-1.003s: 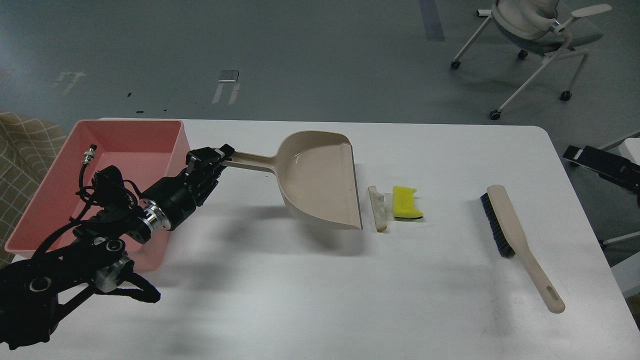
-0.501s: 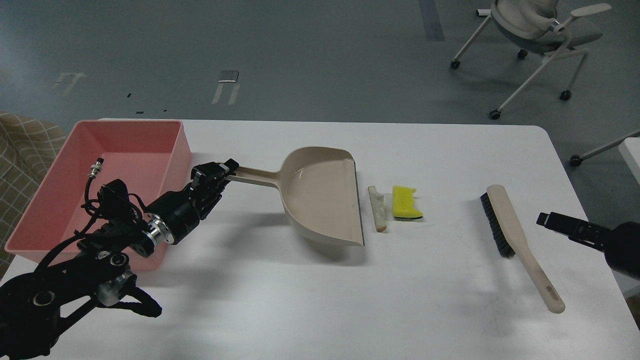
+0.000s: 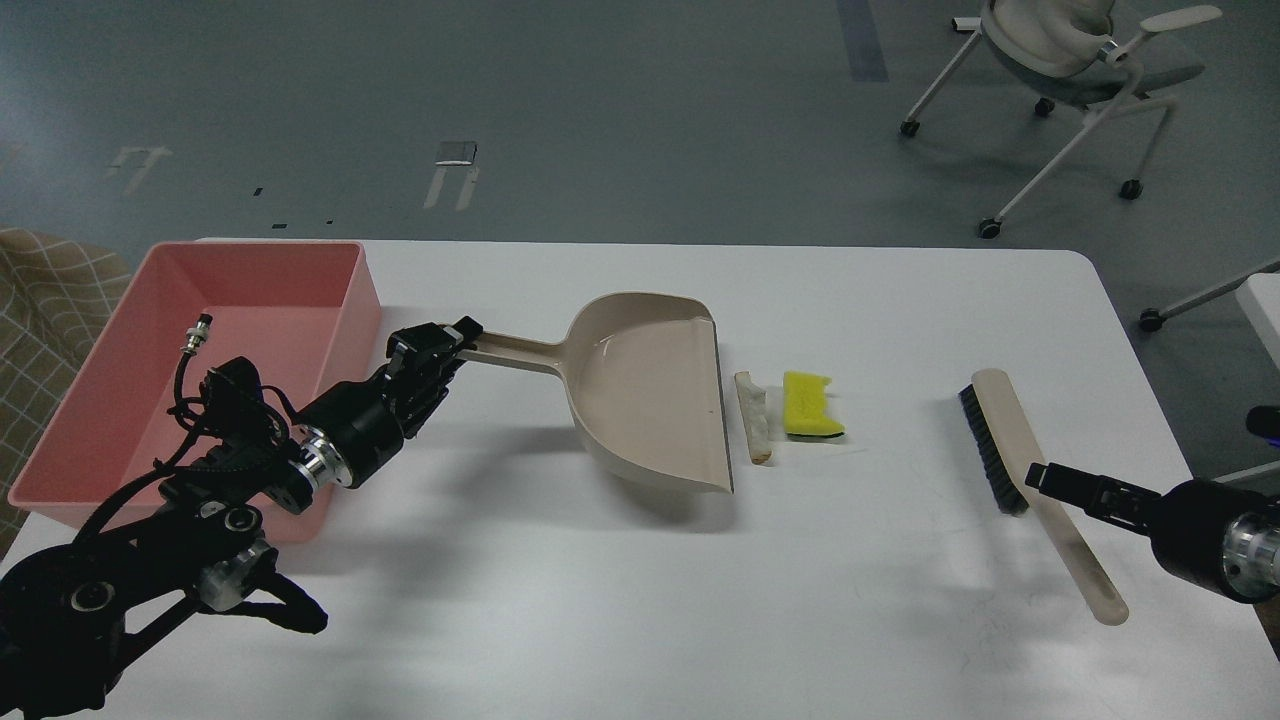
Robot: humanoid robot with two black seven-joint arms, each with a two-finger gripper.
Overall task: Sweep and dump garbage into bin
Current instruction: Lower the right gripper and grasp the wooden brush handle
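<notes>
On the white rectangular table (image 3: pixel 620 600) I count two pieces of garbage, one dustpan, one brush and one bin. The garbage is a bright yellow sponge-like scrap with a notched far edge (image 3: pixel 811 405) and, just to its left, a thin off-white slice with a tan crust (image 3: pixel 753 416); the two lie side by side near the middle of the table, close together, though I cannot tell whether they touch. Just left of the slice sits the beige plastic dustpan with a long handle (image 3: pixel 645 396), its straight open lip facing right toward the scraps and close to the slice; its scoop holds nothing that I can see. My left gripper (image 3: pixel 432 352) is clamped on the end of the dustpan's handle, fingers wrapped around it. Far left on the table stands the large shallow pink plastic rectangular tub (image 3: pixel 250 300), the bin; part of its inside is hidden behind my left arm, and the part I can see has nothing in it. Both scraps are well apart from the bin, with the dustpan between them. On the right lies the beige hand brush with black bristles (image 3: pixel 1010 440), its bristles facing left. My right gripper (image 3: pixel 1045 476) comes in from the right edge and sits over the brush's handle; it looks dark and narrow, and I cannot tell whether its fingers are apart or together.
</notes>
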